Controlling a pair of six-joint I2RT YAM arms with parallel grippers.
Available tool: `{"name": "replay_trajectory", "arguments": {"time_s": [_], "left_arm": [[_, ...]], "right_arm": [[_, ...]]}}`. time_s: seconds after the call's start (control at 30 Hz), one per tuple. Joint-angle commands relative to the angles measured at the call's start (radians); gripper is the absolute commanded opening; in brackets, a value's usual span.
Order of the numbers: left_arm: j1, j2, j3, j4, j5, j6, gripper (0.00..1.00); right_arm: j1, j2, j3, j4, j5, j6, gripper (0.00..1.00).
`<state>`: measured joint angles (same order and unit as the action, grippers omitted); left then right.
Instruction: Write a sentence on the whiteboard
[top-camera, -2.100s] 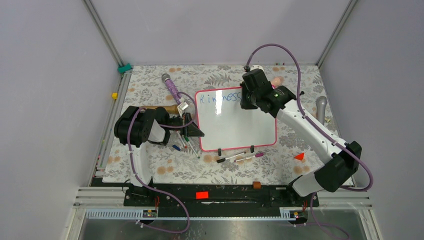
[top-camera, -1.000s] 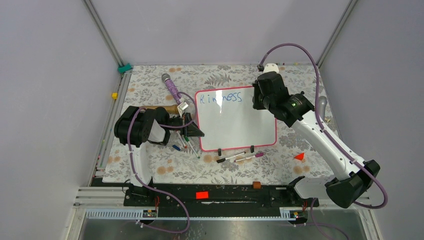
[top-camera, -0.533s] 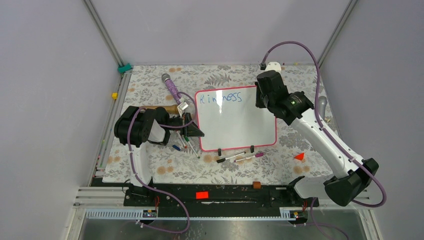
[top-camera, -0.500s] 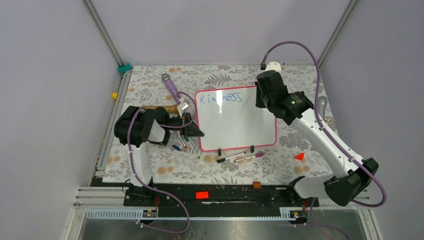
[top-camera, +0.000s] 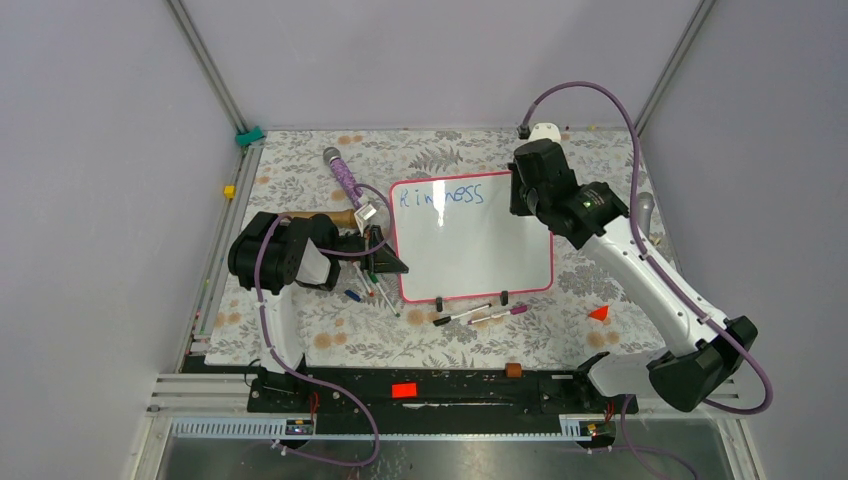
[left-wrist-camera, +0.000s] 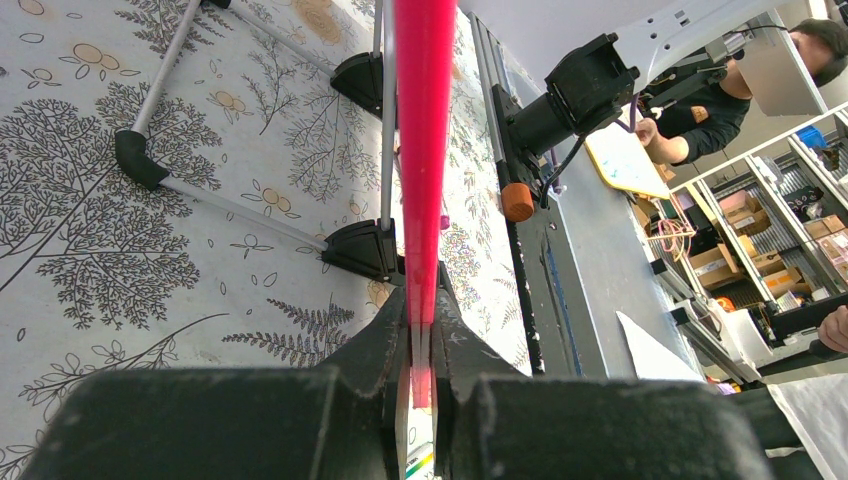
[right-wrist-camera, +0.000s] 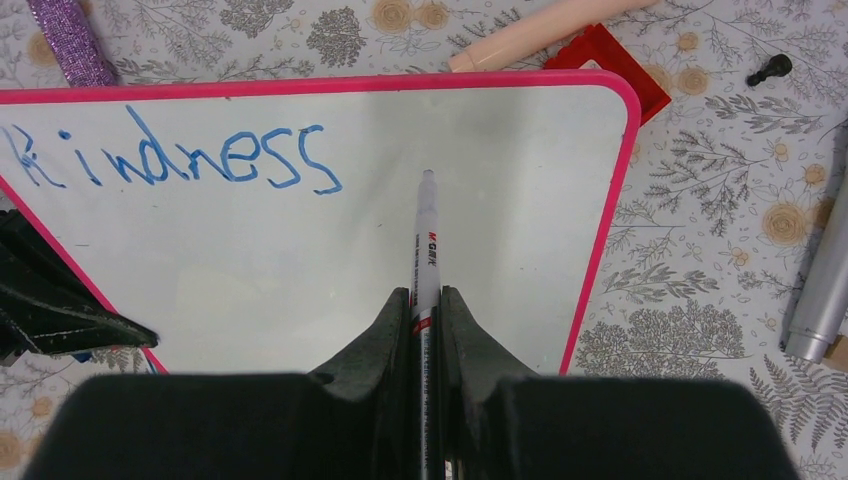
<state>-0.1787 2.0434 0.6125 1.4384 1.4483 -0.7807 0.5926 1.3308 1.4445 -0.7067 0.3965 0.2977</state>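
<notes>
Left fingers (left-wrist-camera: 383, 342) pinching whiteboard (top-camera: 470, 250) rim, right fingers (right-wrist-camera: 394, 322) gripping marker (right-wrist-camera: 428, 235), whiteboard's long axis left-right

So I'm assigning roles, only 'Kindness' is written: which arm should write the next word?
Right, likely: the right fingers grip the marker over the whiteboard beside that word; the left fingers clamp its rim.

High rear overview, two close wrist views, whiteboard (top-camera: 470, 250) common.
</notes>
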Motion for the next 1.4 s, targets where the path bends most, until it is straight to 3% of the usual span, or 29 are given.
{"name": "replay_trajectory", "arguments": {"time_s": [0.0,0.87,1.37], "left_arm": [[0.010,-0.030,-0.013,0.036,0.058,0.026,0.00],[0.026,-0.020,-0.021,0.036,0.061,0.039,0.00],[0.027,-0.017,-0.024,0.037,0.058,0.040,0.00]], "right_arm": [[-0.007,-0.041,-0.001,0.005,-0.033,-0.023,0.00],[-0.007,-0.055,-0.013,0.047,-0.101,0.043,0.00],[-0.007,0.000,0.018,0.037,-0.075,-0.027,0.00]]}}
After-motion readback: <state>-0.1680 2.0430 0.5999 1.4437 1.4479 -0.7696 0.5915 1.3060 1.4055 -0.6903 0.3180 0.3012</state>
